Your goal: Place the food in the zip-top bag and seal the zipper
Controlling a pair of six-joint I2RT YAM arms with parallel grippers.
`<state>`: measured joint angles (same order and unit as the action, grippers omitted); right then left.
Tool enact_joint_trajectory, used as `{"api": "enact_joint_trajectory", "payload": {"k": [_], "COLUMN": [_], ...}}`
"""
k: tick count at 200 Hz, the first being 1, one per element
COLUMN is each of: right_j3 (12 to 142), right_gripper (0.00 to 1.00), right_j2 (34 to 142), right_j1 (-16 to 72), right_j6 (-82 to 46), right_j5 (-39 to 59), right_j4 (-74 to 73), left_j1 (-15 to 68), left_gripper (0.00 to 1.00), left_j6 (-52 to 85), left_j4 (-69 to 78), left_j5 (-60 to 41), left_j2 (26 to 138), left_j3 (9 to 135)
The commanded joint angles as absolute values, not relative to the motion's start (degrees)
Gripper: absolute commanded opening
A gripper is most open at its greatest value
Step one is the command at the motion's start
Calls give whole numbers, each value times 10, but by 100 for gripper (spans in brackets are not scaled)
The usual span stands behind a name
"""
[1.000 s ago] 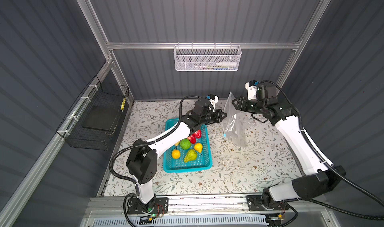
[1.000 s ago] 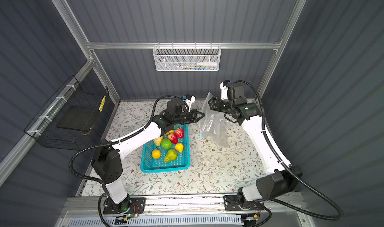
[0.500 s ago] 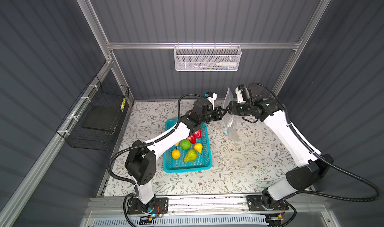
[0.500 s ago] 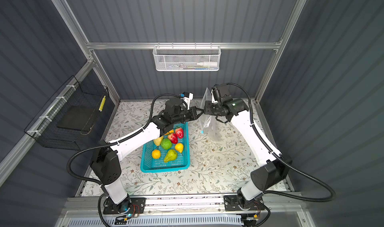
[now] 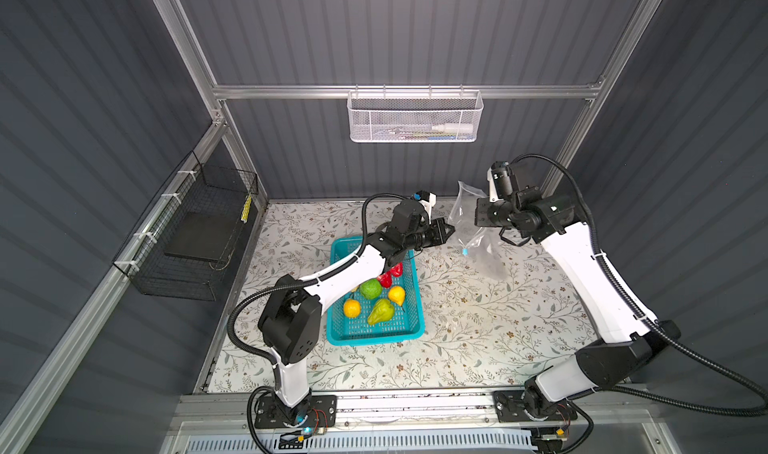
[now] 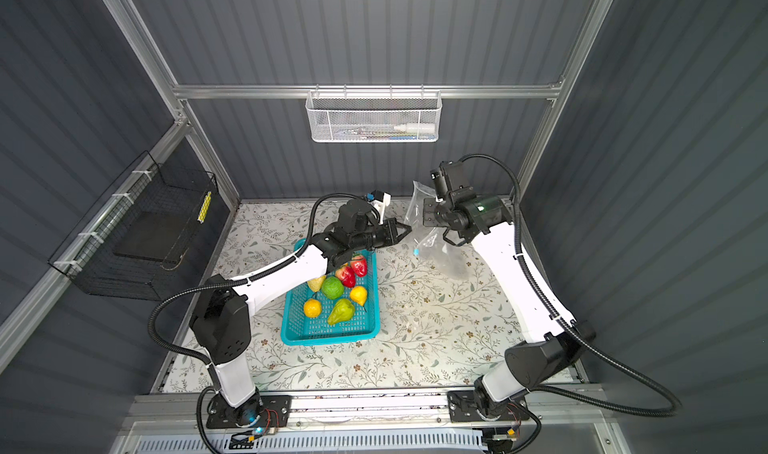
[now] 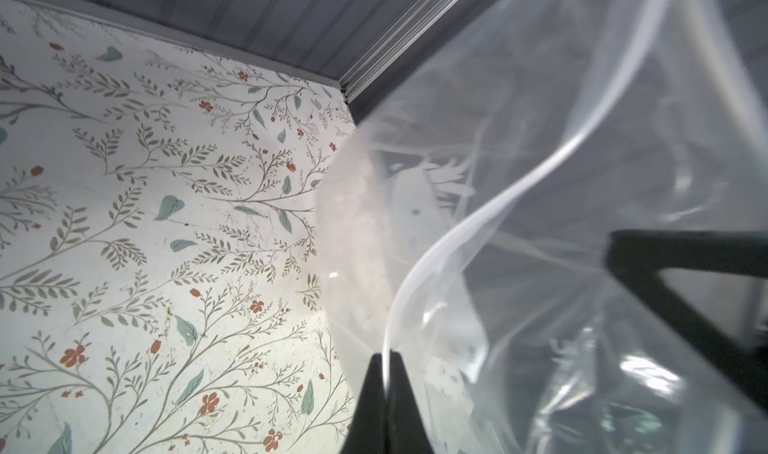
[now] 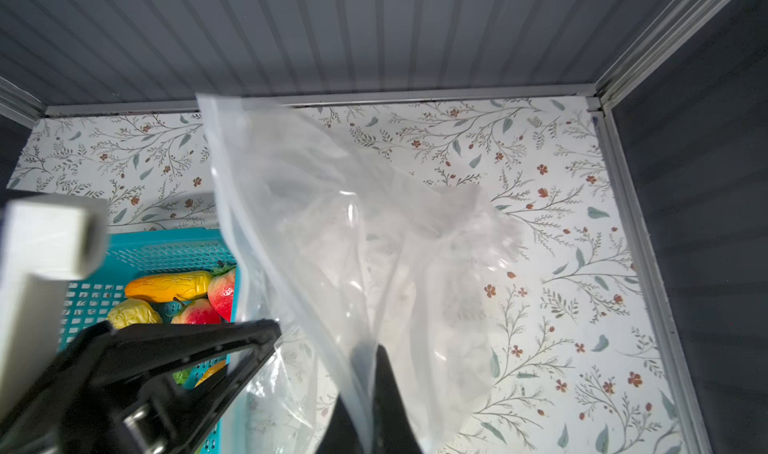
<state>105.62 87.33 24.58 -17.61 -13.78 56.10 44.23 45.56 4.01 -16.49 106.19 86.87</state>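
Observation:
The clear zip-top bag (image 5: pixel 478 244) hangs above the table at the back, held between both grippers. My left gripper (image 5: pixel 451 227) is shut on one side of its mouth. In the left wrist view its tips (image 7: pixel 386 356) pinch the zipper (image 7: pixel 469 219), a pale curving strip. My right gripper (image 5: pixel 473 219) is shut on the opposite side, and its fingers (image 8: pixel 386 373) clamp the plastic. The zipper's blue tab (image 5: pixel 465 250) hangs low. The food sits in the teal basket (image 5: pixel 374 337): strawberries (image 5: pixel 392 271), green ball (image 5: pixel 370 288), pear (image 5: pixel 380 313), citrus (image 5: pixel 352 308).
The teal basket (image 6: pixel 332 337) lies under my left forearm on the floral table. A white mesh basket (image 5: pixel 415 117) hangs on the back wall and a black wire basket (image 5: pixel 199 232) on the left wall. The back right corner post (image 8: pixel 623 90) is well to the right of the bag.
My right gripper, open and apart from the bag a second ago, has swung in and shut on the bag's mouth. The left gripper kept its grip and barely moved.

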Motion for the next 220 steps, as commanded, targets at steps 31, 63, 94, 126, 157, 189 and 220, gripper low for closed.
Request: {"api": "enact_joint_trajectory", "payload": {"k": [31, 63, 94, 126, 157, 189, 220], "right_j3": [1051, 994, 970, 943, 911, 897, 891], "right_gripper": [0, 0, 0, 0, 0, 0, 0], "right_j2": [919, 939, 941, 934, 931, 925, 918], "right_j1": [266, 270, 270, 270, 262, 259, 258], "right_j6": [-169, -187, -191, -201, -220, -234, -238], "right_j5": [-140, -103, -58, -33, -27, -4, 7], "right_j4": [610, 577, 547, 503, 473, 449, 435], "left_j1": [445, 445, 444, 437, 409, 356, 345], "left_gripper": [0, 0, 0, 66, 90, 93, 94], "left_j6": [445, 418, 399, 392, 367, 314, 202], "left_j4": [10, -48, -97, -121, -166, -239, -362], "left_j5": [-158, -95, -65, -90, -89, -127, -114], "left_j2": [1081, 1070, 1062, 1044, 987, 923, 881], "left_j3": [834, 816, 816, 832, 836, 816, 794]}}
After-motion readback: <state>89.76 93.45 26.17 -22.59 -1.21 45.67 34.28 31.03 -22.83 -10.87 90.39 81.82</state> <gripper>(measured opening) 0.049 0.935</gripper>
